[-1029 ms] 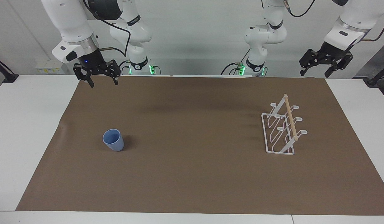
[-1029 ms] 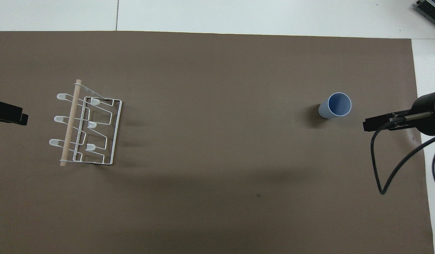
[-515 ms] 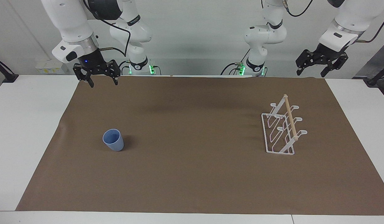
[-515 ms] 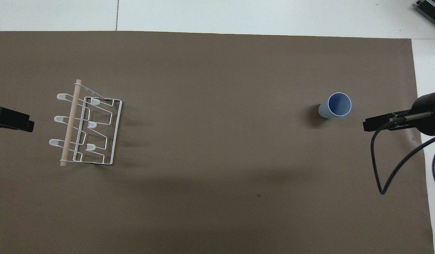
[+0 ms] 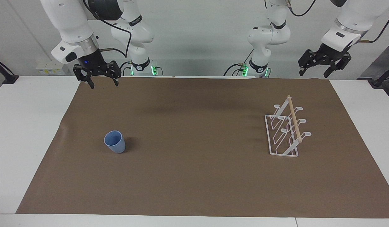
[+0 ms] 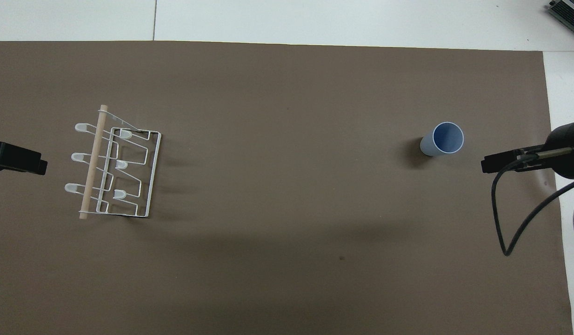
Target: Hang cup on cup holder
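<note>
The light-blue cup (image 5: 114,141) (image 6: 443,139) stands upright on the brown mat toward the right arm's end of the table. The white wire cup holder (image 5: 286,130) (image 6: 112,166) with a wooden dowel on top stands toward the left arm's end; nothing hangs on it. My right gripper (image 5: 104,83) hangs open and empty, high over the mat's edge nearest the robots. My left gripper (image 5: 313,72) is raised, open and empty, above that same edge at the left arm's end. Only side parts of both grippers show in the overhead view.
A brown mat (image 5: 194,176) (image 6: 287,279) covers most of the white table (image 5: 27,126). A black cable (image 6: 505,218) loops down from the right arm's wrist. Black clamp arms (image 5: 3,74) sit at the table's corners near the robots.
The left gripper has drifted slightly toward the middle of the table. The right gripper has barely moved. Cup and holder have not moved.
</note>
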